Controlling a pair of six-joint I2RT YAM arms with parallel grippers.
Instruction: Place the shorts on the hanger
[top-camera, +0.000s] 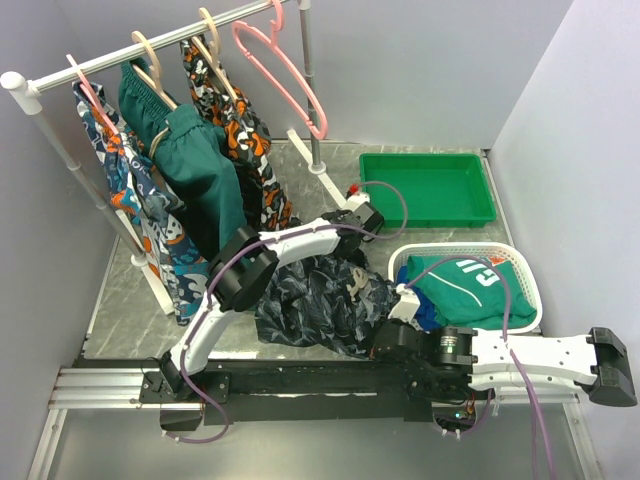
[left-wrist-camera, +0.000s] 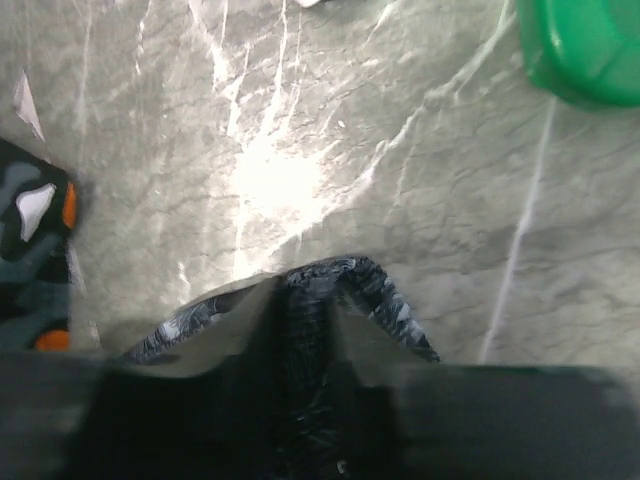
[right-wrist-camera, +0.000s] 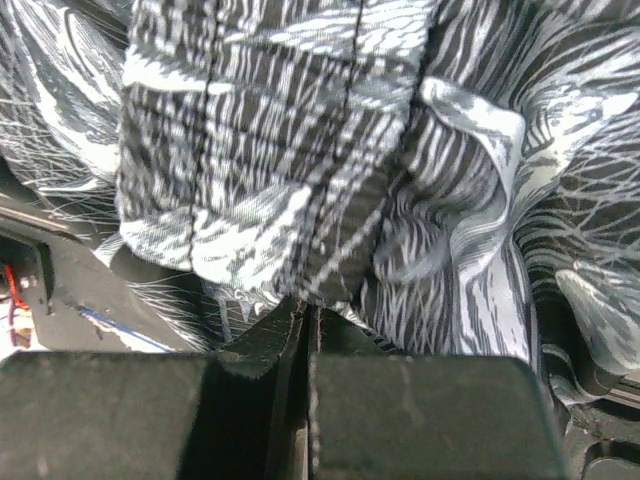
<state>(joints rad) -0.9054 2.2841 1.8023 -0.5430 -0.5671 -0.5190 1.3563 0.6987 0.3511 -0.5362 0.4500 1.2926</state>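
Note:
The shorts (top-camera: 315, 295), dark with a pale leafy print, lie heaped on the grey table between the two arms. My left gripper (top-camera: 362, 218) reaches past the heap's far edge. In the left wrist view it (left-wrist-camera: 305, 285) is closing on a bunched fold of the shorts (left-wrist-camera: 385, 290) above the marble-look surface. My right gripper (top-camera: 400, 300) sits at the heap's right side. Its wrist view shows it (right-wrist-camera: 312, 305) shut, the tips pinching the shorts (right-wrist-camera: 280, 150), which fill that view. The pink hanger (top-camera: 285, 70) hangs bare at the right end of the rail.
Plain green shorts (top-camera: 195, 160) and orange-blue patterned shorts (top-camera: 240, 130) hang on the white rail (top-camera: 60, 75) at the left. A green tray (top-camera: 425, 188) stands at the back right. A white basket (top-camera: 520, 270) holding a green garment (top-camera: 465, 280) stands right of the heap.

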